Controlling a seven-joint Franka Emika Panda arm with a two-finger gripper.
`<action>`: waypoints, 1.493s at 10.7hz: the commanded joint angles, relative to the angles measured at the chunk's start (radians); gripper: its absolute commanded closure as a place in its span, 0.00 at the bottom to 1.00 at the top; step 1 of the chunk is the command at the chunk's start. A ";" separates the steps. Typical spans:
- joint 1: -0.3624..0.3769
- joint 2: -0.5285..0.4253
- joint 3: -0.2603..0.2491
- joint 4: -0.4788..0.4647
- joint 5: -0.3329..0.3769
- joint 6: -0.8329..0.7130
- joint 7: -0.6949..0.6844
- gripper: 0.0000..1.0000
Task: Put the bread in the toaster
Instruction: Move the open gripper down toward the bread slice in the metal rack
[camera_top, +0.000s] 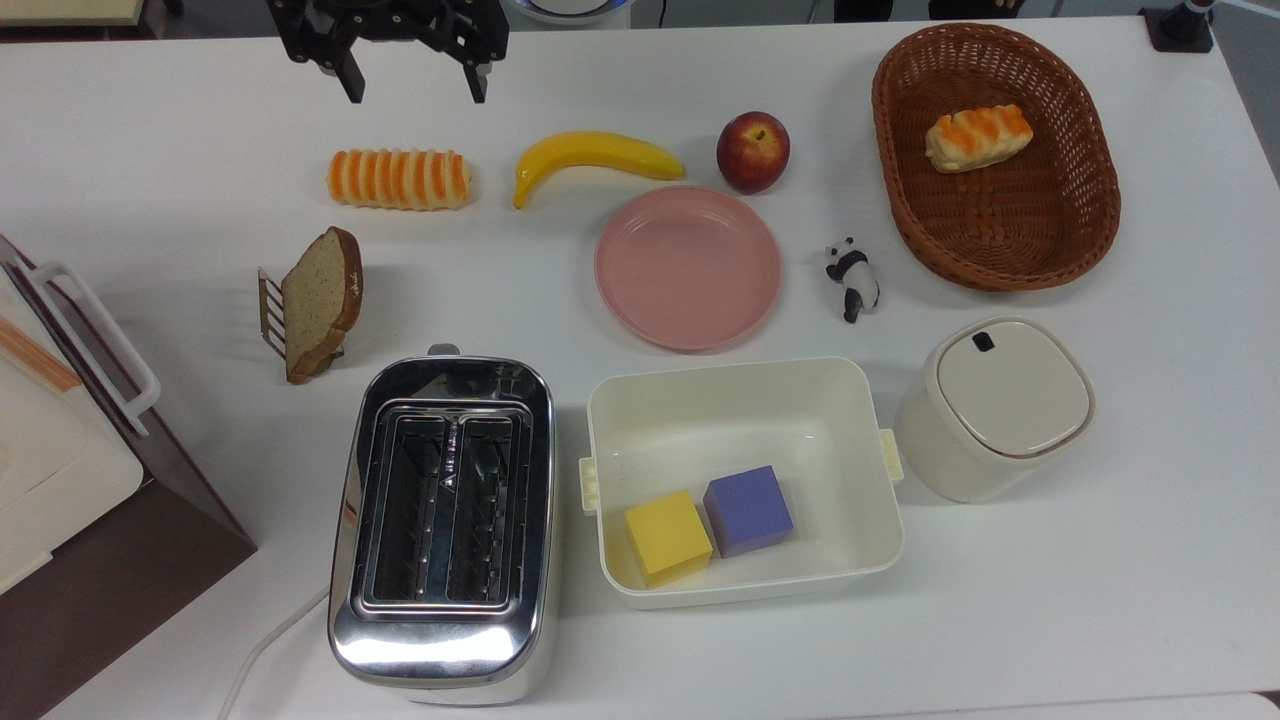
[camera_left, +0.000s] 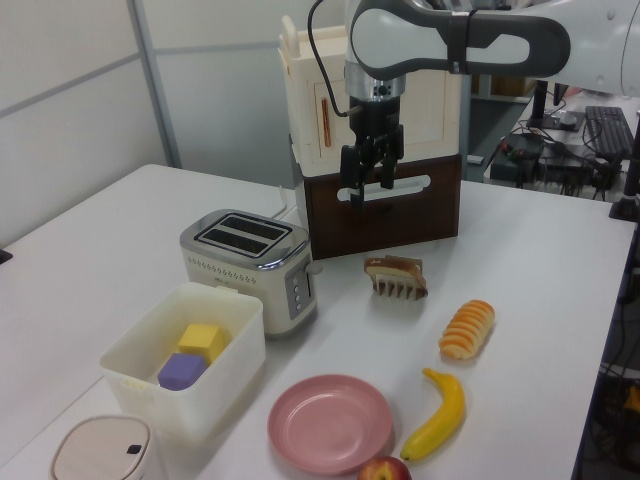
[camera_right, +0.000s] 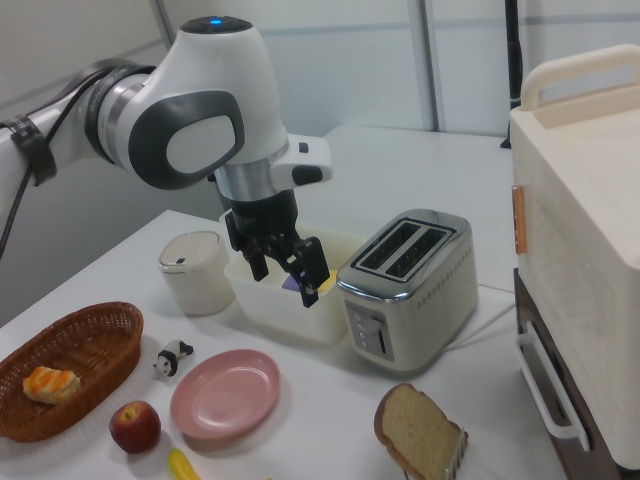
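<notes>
Toaster (camera_top: 442, 525) nearest in the top view, both slots empty, standing beside the tub (camera_top: 740, 480). Just beyond, bread (camera_top: 322, 300) propped upright in a small rack (camera_top: 272, 315), untouched. Farthest back, gripper (camera_top: 412, 75) hanging high over the table (camera_top: 150, 180), fingers spread wide, nothing held, wrist pointing straight down. Approach step, by the look of it: next, down over the slice, pinch across its faces, lift clear of the rack.
</notes>
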 joint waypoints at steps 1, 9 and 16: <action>0.006 -0.020 -0.006 -0.032 0.010 -0.008 -0.003 0.00; 0.040 0.012 -0.010 -0.029 -0.017 0.009 -0.013 0.00; 0.037 0.123 -0.024 -0.068 -0.210 0.197 -0.096 0.02</action>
